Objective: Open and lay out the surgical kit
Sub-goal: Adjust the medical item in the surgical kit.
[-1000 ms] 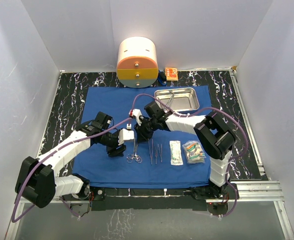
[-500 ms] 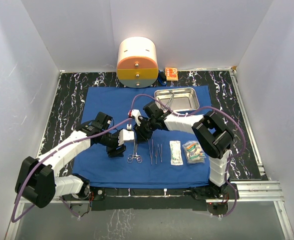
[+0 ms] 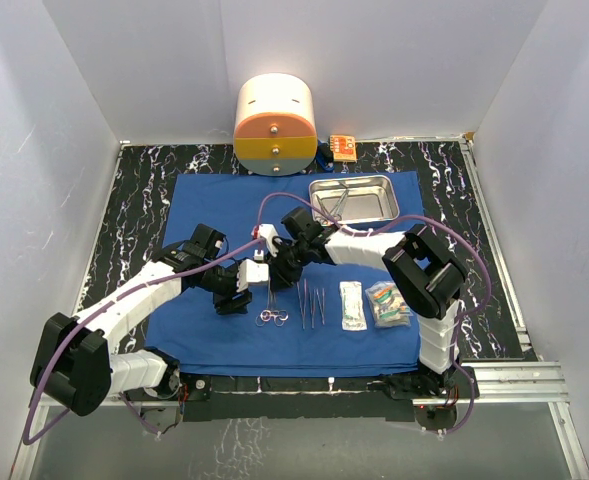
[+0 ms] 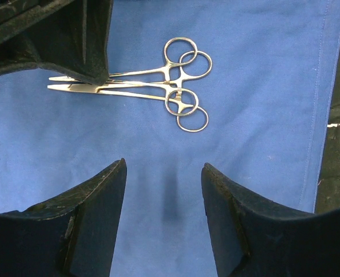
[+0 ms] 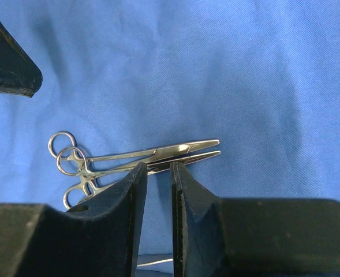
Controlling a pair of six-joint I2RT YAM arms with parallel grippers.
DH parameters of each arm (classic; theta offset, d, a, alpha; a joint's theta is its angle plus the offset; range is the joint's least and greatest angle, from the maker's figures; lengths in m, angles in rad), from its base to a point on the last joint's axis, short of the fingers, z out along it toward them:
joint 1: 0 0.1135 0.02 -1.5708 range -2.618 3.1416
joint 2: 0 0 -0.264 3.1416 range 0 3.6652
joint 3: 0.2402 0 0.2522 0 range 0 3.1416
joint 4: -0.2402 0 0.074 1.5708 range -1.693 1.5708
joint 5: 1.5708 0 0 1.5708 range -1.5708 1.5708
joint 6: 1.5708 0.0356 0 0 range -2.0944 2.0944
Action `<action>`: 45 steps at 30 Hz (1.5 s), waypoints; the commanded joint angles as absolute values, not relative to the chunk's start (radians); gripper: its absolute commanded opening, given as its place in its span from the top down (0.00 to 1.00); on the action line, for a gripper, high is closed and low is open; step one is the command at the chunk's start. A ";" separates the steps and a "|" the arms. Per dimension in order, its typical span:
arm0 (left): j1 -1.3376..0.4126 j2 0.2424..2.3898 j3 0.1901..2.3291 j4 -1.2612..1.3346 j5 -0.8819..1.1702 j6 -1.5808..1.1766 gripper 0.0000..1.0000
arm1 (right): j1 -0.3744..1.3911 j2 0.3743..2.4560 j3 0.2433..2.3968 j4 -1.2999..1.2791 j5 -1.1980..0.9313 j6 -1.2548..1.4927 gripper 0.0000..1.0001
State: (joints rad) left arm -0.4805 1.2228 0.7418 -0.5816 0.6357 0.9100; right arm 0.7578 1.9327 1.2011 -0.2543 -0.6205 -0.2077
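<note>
Royal-blue cloth [image 3: 214,200] lies spread flat over the black marbled worktop [image 3: 139,230]. The shiny steel tray [image 3: 374,205] sits near the cloth's far right corner, with a few thin instruments in it that are too small to name. A row of things runs across the cloth on the arms' side of the tray. Toward the arms and left of the tray, two ring-handled steel instruments [image 3: 271,312] lie crossed, rings toward the arms. Next to them, in line with the tray's left end, lie some slim straight tools [image 3: 312,305]; I cannot tell whether they are tweezers or scalpels. In line with the tray's middle is a long clear packet [image 3: 352,305], and in line with its right end a fuller packet [image 3: 389,305] with coloured contents. The left pincer [image 4: 164,167] hangs left of the ring-handled pair, jaws moderately wide over bare cloth and holding nothing. The right pincer [image 5: 157,167] stands at the pair's pointed ends, jaws only a narrow slit apart with cloth showing through. Whether its tips touch the steel I cannot tell. Left of the tray the cloth is bare right to its edge, and strips of worktop show on both sides before the white walls. Behind the tray, a round cream-and-orange container [image 3: 274,125] and a small orange box [image 3: 342,147] stand at the back wall. The right arm crosses just in front of the tray, hiding the cloth beneath it.
</note>
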 commanded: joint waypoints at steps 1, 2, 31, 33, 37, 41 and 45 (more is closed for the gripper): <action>-0.476 1.212 0.742 -0.597 0.672 0.940 0.47 | 0.765 1.888 1.212 -0.244 -0.604 -0.211 0.79; -0.476 1.214 0.742 -0.597 0.675 0.940 0.47 | 0.765 1.877 1.204 -0.244 -0.597 -0.213 0.79; -0.270 1.213 0.772 -0.462 0.811 0.678 0.48 | 0.903 1.735 1.032 -0.178 -0.489 -0.247 0.62; -0.265 1.209 0.768 -0.457 0.806 0.674 0.48 | 0.907 1.735 1.024 -0.168 -0.481 -0.238 0.62; -0.252 1.200 0.761 -0.447 0.797 0.670 0.48 | 0.910 1.735 1.013 -0.158 -0.455 -0.230 0.63; -0.236 1.194 0.764 -0.435 0.796 0.655 0.48 | 0.910 1.735 1.004 -0.154 -0.433 -0.228 0.65; -0.222 1.196 0.765 -0.422 0.802 0.645 0.48 | 0.911 1.735 0.998 -0.155 -0.441 -0.229 0.66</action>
